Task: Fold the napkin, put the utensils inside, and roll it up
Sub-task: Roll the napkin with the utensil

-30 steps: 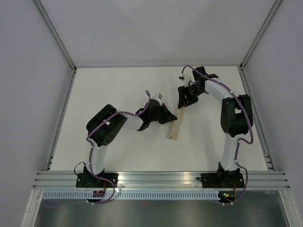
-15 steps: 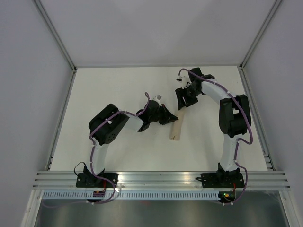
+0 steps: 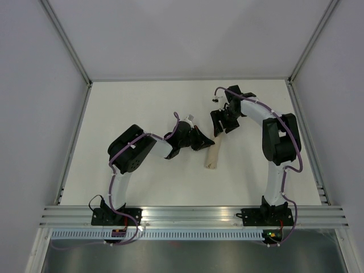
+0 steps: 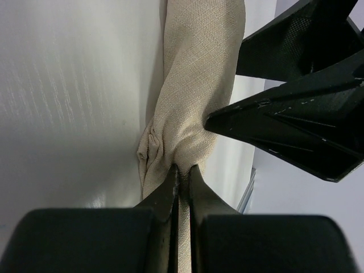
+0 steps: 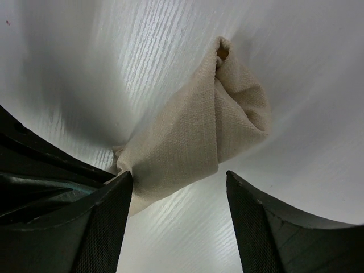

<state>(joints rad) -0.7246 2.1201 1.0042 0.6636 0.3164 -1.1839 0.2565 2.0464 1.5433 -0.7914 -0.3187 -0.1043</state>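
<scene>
The tan napkin [image 3: 211,154] lies on the white table as a tight roll, running from upper right to lower left. My left gripper [image 3: 202,140] is shut on a fold of cloth at the roll's side; in the left wrist view the napkin [image 4: 196,85] is pinched between the fingers at the left gripper [image 4: 183,169]. My right gripper [image 3: 222,126] stands open over the roll's far end. In the right wrist view the napkin [image 5: 193,131] lies just ahead of the right gripper [image 5: 178,176], one finger [image 5: 108,216] touching the cloth's edge. The utensils are hidden.
The white table [image 3: 142,108] is fenced by aluminium rails at left [image 3: 74,142] and right [image 3: 310,142], with a slotted rail along the near edge [image 3: 193,215]. The two grippers are close together over the roll, the right gripper's fingers [image 4: 296,114] showing in the left wrist view.
The right gripper has opened wider and moved slightly nearer along the roll. The left gripper and the roll have shifted a little to the right.
</scene>
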